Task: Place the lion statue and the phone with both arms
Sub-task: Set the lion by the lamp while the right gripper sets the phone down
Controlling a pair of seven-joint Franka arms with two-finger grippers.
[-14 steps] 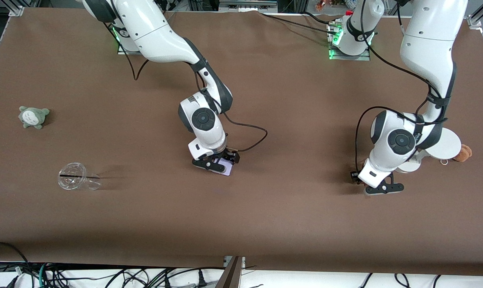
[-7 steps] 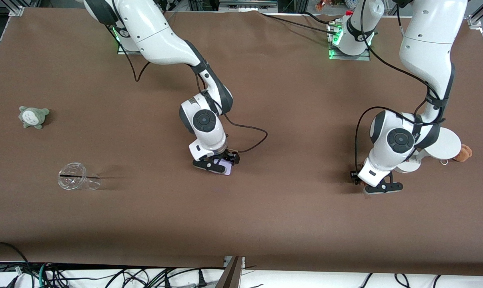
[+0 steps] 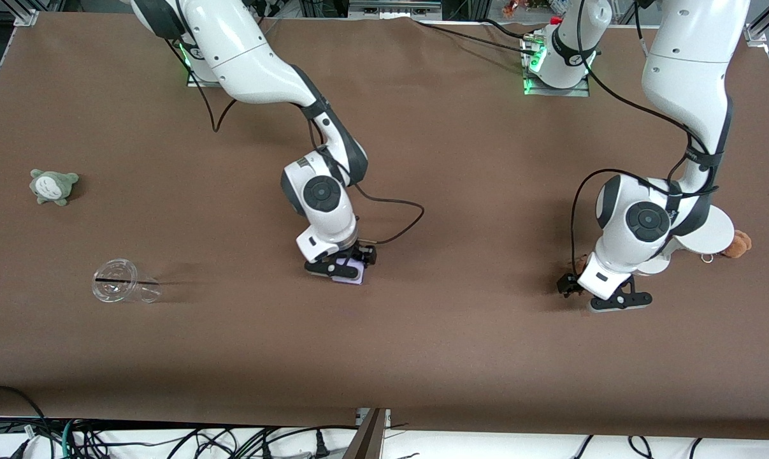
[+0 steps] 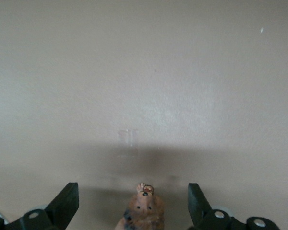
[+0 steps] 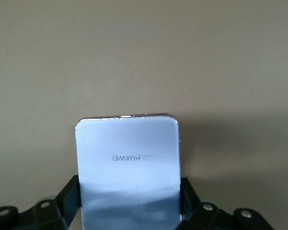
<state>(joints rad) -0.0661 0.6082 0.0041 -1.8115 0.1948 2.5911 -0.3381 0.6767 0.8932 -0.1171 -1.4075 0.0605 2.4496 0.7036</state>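
Both Franka arms work low over the brown tabletop (image 3: 460, 357) with their loads not yet settled. Near the table's middle, the right end effector (image 3: 341, 263) is clamped on the phone (image 3: 351, 274), its fingers (image 5: 67, 196) pressed against the two long edges; the pale lavender slab, marked HUAWEI, hangs at or just above the cloth, and contact cannot be confirmed. Toward the left arm's end, the left end effector (image 3: 604, 294) stands spread wide around the lion statue (image 4: 145, 210), its fingers (image 4: 67, 201) well clear of the figurine, which appears released or not yet gripped. In the front view the lion is almost wholly hidden beneath the wrist. The white round stand (image 3: 709, 233) is partly masked by the left arm.
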